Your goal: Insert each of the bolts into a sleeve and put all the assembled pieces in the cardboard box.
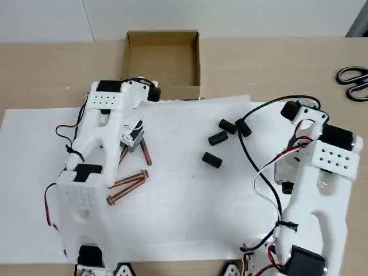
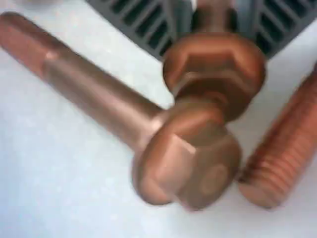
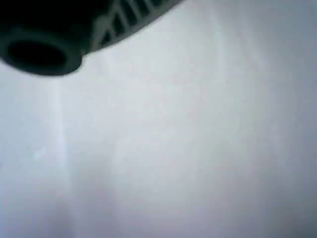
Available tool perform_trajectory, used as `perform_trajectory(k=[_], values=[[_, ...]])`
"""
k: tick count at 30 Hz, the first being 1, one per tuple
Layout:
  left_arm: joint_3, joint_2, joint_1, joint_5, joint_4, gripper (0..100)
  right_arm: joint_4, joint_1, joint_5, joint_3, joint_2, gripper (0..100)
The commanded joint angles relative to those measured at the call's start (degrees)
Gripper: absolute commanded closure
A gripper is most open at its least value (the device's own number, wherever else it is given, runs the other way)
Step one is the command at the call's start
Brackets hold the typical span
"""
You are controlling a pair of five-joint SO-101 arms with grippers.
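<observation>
My left gripper is low over the white sheet among several copper bolts. In the left wrist view its ribbed fingers are shut on the shaft of one bolt, whose hex head hangs toward the camera. A second bolt lies under it and the threaded end of a third is beside it. Two more bolts lie nearer the front. Several black sleeves lie mid-sheet. My right gripper is down at the sheet's right edge, shut on a black sleeve next to its ribbed finger.
The open cardboard box stands at the back, beyond the sheet's far edge. Scissors lie at the far right of the wooden table. Cables loop from the right arm across the sheet.
</observation>
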Motion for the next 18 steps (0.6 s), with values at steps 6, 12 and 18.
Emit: perform_trajectory(k=[6,12,18], values=[[-15.69,-0.79,-0.7,0.26,4.75,99,3.65,-2.51,0.09,-0.97,-2.95,99.5],[-12.09,-9.41,-0.53,3.08,4.75,99,6.64,-7.34,0.0,-1.49,-10.77,99.5],[-2.33,-19.78,4.13,6.77,4.75,99,6.55,-7.43,0.18,-1.58,-22.02,99.5]])
